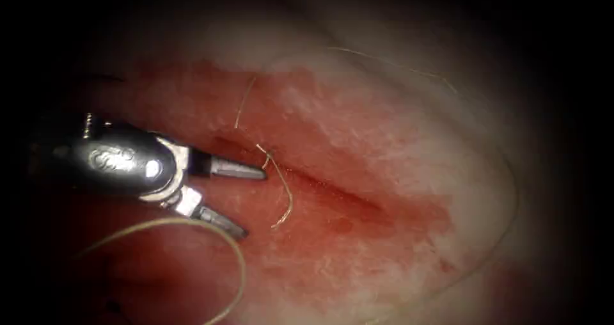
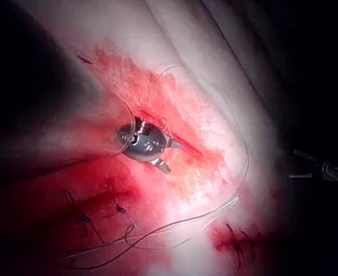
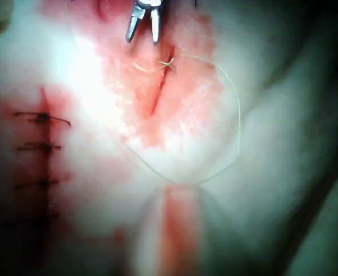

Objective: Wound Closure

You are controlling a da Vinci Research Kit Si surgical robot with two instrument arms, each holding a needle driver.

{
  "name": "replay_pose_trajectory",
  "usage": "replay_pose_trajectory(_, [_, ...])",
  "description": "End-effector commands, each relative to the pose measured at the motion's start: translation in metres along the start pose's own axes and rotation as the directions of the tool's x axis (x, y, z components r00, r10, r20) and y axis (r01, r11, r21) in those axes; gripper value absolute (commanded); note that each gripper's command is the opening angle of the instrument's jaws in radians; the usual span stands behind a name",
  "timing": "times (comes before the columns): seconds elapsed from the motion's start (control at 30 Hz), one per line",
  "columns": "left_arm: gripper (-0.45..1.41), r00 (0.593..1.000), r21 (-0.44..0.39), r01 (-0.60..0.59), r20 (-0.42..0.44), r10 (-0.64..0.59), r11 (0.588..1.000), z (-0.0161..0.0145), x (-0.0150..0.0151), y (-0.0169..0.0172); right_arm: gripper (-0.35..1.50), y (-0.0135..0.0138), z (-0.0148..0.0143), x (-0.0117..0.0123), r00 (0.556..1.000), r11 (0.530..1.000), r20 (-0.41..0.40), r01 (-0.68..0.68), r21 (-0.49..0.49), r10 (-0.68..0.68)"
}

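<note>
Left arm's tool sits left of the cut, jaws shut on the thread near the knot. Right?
Not quite. In the endoscope view the left arm's tool sits left of the cut, but its jaws are open and hold nothing; the knot lies just beyond its upper jaw.

Left tool [image 2: 168,155] jaws open, empty, beside cut [image 2: 187,146]

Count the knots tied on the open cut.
1. A knot sits near the left end of the cut, just off the open left hand, which holds nothing. No needle visible.
</note>
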Motion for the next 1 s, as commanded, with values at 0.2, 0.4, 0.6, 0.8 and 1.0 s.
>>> replay_pose_trajectory(0.2, [0.43,0.977,0.073,-0.192,0.111,0.183,0.979,0.0019,0.0,0.0001,1.4,-0.0011,0.0011,0.0059,0.961,0.997,-0.267,-0.059,0.046,0.069])
replay_pose_trajectory(0.4, [0.42,0.965,0.097,-0.231,0.147,0.216,0.968,0.0036,-0.0005,0.001,1.41,-0.0017,0.0017,0.0093,0.923,0.996,-0.373,-0.081,0.044,0.092])
replay_pose_trajectory(0.6, [0.42,0.956,0.116,-0.257,0.176,0.235,0.959,0.0054,-0.0019,0.0013,1.43,-0.0022,0.0032,0.0123,0.877,0.993,-0.466,-0.111,0.045,0.119])
replay_pose_trajectory(0.8, [0.35,0.952,0.107,-0.274,0.169,0.254,0.956,0.0065,-0.0024,0.0009,1.45,-0.0029,0.0048,0.013,0.865,0.993,-0.487,-0.114,0.035,0.116])
replay_pose_trajectory(1.0, [0.34,0.954,0.127,-0.286,0.125,0.271,0.95,0.0068,-0.0017,0.0004,1.45,-0.0027,0.0058,0.0124,0.865,0.994,-0.49,-0.11,0.026,0.109])
